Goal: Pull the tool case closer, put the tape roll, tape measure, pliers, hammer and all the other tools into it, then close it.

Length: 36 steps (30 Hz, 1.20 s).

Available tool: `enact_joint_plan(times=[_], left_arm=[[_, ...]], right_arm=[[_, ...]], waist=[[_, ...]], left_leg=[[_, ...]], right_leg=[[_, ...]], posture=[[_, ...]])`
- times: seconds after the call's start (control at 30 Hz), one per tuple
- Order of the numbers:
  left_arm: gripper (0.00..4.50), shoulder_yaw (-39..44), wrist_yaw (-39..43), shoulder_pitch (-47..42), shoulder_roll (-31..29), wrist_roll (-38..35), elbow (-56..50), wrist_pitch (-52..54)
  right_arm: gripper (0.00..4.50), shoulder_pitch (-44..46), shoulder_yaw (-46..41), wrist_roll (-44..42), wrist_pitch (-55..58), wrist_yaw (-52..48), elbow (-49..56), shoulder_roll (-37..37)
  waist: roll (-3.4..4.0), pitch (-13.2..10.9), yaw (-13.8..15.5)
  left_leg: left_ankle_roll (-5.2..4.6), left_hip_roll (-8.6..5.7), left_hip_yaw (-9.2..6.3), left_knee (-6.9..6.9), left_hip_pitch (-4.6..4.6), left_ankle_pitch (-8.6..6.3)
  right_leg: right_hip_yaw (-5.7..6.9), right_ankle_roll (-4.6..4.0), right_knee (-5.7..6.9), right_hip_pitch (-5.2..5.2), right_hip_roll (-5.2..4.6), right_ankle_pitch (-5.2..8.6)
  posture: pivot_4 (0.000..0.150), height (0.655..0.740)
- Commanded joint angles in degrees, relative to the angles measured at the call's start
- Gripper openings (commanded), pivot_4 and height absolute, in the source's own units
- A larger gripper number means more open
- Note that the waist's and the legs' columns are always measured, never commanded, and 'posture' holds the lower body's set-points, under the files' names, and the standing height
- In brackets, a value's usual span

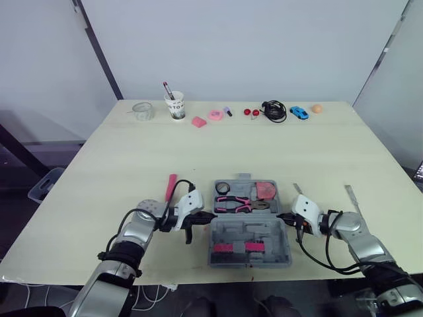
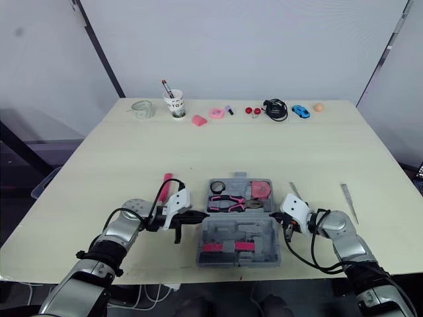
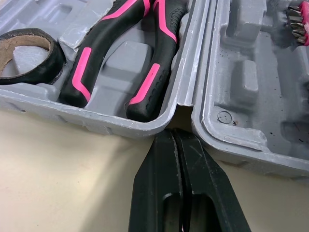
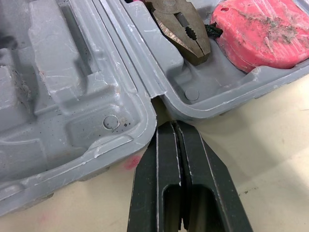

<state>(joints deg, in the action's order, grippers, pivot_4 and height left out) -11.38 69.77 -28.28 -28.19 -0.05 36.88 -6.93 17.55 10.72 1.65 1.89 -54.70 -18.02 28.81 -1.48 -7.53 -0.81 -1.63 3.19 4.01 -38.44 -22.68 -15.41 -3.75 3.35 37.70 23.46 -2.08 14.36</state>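
The grey tool case (image 1: 250, 246) lies open and flat near the table's front edge. Its far half holds a black tape roll (image 1: 222, 187), pink-and-black pliers (image 3: 120, 53) and a pink tape measure (image 4: 260, 29). The near half holds two pink strips of bits (image 1: 232, 248). My left gripper (image 3: 175, 133) is shut, its tip at the hinge notch on the case's left side. My right gripper (image 4: 169, 124) is shut too, its tip at the hinge notch on the right side. A pink-handled tool (image 1: 170, 185) lies left of the case.
A thin metal blade (image 1: 352, 197) and a smaller metal tool (image 1: 297, 188) lie right of the case. Along the far edge stand a glass jar (image 1: 143, 111), a paper cup (image 1: 175, 105), pink items (image 1: 215, 114), a black cable (image 1: 273, 110) and a blue toy car (image 1: 299, 112).
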Motion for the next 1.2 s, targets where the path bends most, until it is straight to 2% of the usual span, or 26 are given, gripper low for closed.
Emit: enact_joint_plan(times=[0.03,0.67,0.97,1.2], left_arm=[[0.05,-2.3,-0.2,1.6,0.3,1.9,1.6,0.4],[0.05,-1.8,-0.3,2.3,-0.8,1.8,1.4,-0.3],[0.05,0.0,-0.1,5.5,-3.8,-0.2,-4.7,1.4],[0.05,4.9,-1.3,10.1,-6.1,-6.5,-15.5,5.3]], right_arm=[[0.0,-0.1,0.0,-1.9,-0.4,-1.0,3.5,-0.2],[0.0,-1.1,-1.5,-1.9,-0.8,0.1,3.7,1.0],[0.0,-3.8,-4.5,-4.3,-0.4,1.2,6.7,3.7],[0.0,-8.1,-9.7,-8.6,1.1,4.3,13.8,4.0]], waist=[[0.0,0.0,0.0],[0.01,0.0,0.0],[0.01,0.0,-0.2],[0.02,0.0,-0.1]], left_leg=[[0.0,0.0,0.0,0.0,0.0,0.0],[0.0,0.0,0.0,0.0,0.01,0.0],[0.0,0.04,0.0,0.05,0.01,0.0],[0.0,0.09,0.01,0.07,0.01,0.0]], right_leg=[[0.0,0.0,0.0,0.0,0.0,0.0],[0.0,0.0,0.0,0.0,0.0,0.0],[-0.01,-0.01,-0.01,0.01,0.02,0.0],[-0.02,-0.01,-0.01,0.03,0.04,0.01]], posture=[[0.15,0.74],[0.15,0.74],[0.15,0.74],[0.15,0.74]])
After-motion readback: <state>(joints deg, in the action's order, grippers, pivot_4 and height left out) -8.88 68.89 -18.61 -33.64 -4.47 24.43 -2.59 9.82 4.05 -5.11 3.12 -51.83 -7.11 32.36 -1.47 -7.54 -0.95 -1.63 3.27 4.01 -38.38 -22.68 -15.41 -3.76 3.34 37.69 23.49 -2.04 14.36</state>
